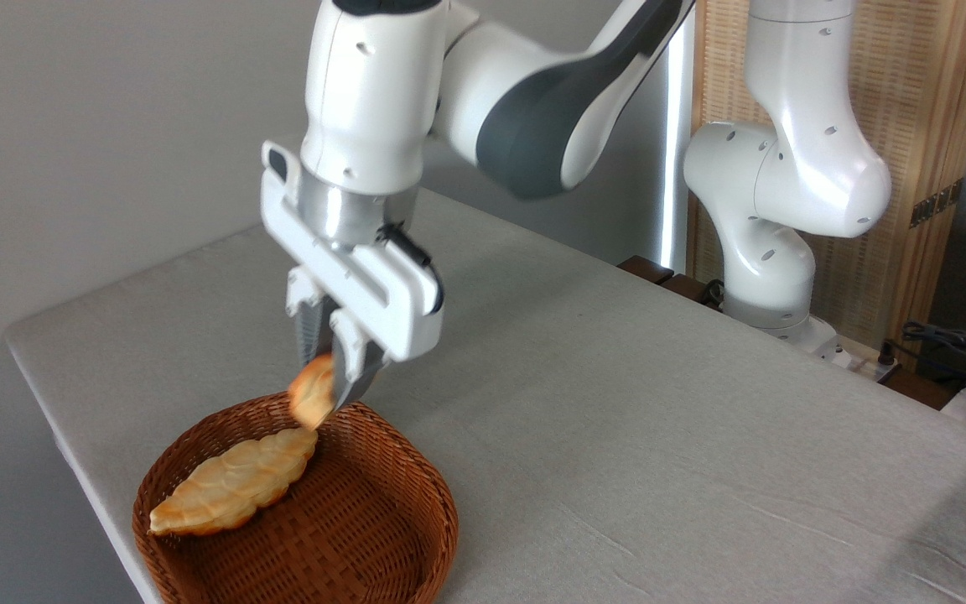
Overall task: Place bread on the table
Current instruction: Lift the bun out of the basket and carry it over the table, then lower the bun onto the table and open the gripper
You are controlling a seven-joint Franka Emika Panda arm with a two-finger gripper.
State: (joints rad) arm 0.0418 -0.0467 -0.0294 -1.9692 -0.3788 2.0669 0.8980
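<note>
Bread [312, 396] is held in the air, clamped in the gripper [330, 387].
It is hung above the basket's [416, 495] far rim, the pastry [231, 482] left inside.

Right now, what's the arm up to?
The gripper has its fingers closed on the small round bread and holds it in the air above the far rim of the wicker basket. The longer leaf-shaped pastry lies in the basket. Nothing has been set on the grey table yet.
</note>
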